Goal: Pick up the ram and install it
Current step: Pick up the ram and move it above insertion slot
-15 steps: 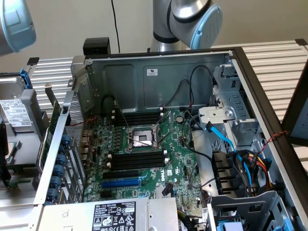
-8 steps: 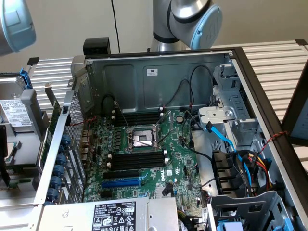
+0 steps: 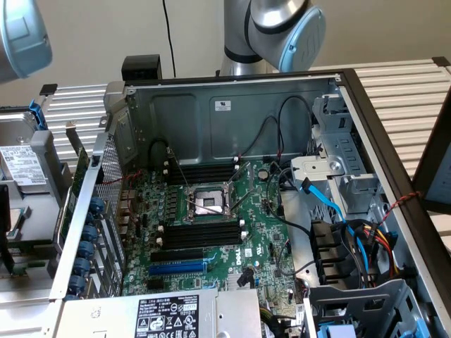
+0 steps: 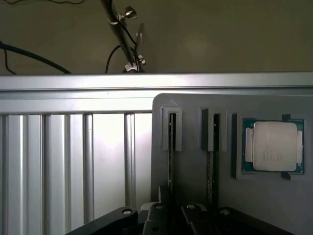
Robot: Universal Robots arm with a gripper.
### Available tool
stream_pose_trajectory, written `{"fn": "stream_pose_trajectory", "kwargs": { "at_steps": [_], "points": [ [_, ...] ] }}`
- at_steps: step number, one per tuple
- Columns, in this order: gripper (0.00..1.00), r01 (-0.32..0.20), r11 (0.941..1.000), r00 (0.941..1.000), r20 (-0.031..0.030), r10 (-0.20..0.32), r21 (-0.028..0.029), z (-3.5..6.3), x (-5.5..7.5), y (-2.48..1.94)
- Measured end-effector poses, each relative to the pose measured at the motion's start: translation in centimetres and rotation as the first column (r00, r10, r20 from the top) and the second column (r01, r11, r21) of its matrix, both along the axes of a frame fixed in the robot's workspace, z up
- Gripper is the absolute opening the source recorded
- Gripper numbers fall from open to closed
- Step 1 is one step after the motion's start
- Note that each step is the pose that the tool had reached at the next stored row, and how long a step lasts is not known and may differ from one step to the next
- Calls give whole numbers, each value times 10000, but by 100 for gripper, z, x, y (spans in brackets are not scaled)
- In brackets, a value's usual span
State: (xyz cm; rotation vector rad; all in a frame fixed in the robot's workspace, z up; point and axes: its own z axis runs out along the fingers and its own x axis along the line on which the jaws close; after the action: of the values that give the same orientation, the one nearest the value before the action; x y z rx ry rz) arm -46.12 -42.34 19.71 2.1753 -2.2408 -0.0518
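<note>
In the wrist view the ram (image 4: 171, 147) stands edge-on in one slot of a grey holder (image 4: 190, 122), a thin dark stick. My gripper (image 4: 168, 208) sits at its near end, with the jaws drawn together on the stick's edge. A second similar stick (image 4: 212, 156) stands in the neighbouring slot. In the exterior view the open computer case shows the green motherboard (image 3: 261, 239) with long black slots (image 3: 201, 232) in front of the processor socket (image 3: 209, 201) and more slots (image 3: 201, 171) behind it.
A processor chip (image 4: 274, 152) lies in a recess of the holder beside the sticks. Ribbed metal table (image 4: 63, 161) surrounds the holder. In the case, blue and black cables (image 3: 338, 211) and a drive cage (image 3: 338, 141) crowd the exterior view's right. The arm's joint (image 3: 282, 28) rises behind the case.
</note>
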Motion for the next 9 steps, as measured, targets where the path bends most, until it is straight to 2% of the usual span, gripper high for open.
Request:
{"fn": "stream_pose_trajectory", "kwargs": {
  "at_steps": [9],
  "points": [
    [14,-1,10000,10000,-1,1,-1,0,0,-1]
  ]
}}
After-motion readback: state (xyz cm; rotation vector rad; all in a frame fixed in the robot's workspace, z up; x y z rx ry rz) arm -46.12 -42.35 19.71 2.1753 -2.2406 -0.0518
